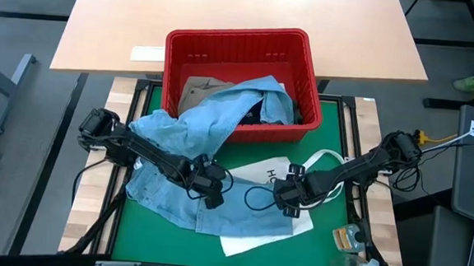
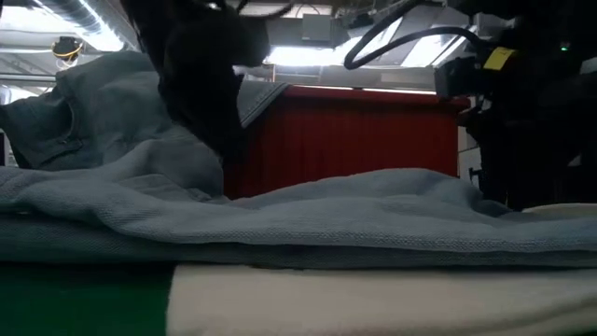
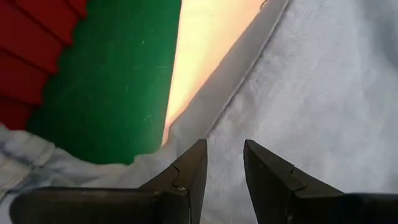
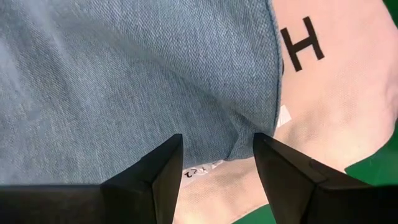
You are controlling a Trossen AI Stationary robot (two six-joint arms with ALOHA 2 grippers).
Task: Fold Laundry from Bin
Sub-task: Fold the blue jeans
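The light blue denim garment (image 1: pixel 212 127) hangs out of the red bin (image 1: pixel 243 36) over its near rim and spreads on the green mat (image 1: pixel 336 123). It partly covers the white tote bag (image 1: pixel 263 238). A khaki-tan garment (image 1: pixel 200 89) and a dark one (image 1: pixel 255 111) lie in the bin. My left gripper (image 1: pixel 213 189) is open just over the denim (image 3: pixel 323 93) on the mat. My right gripper (image 1: pixel 287 198) is open over the denim's edge (image 4: pixel 249 134), where it lies on the tote (image 4: pixel 336 93). I cannot tell whether either touches the cloth.
The bin stands at the mat's far edge, against a light wooden table (image 1: pixel 245 6). The tote's handle loop (image 1: pixel 326 159) and a dark cord (image 1: pixel 257 202) lie between the grippers and to the right. Small objects (image 1: pixel 350 239) sit at the near right corner.
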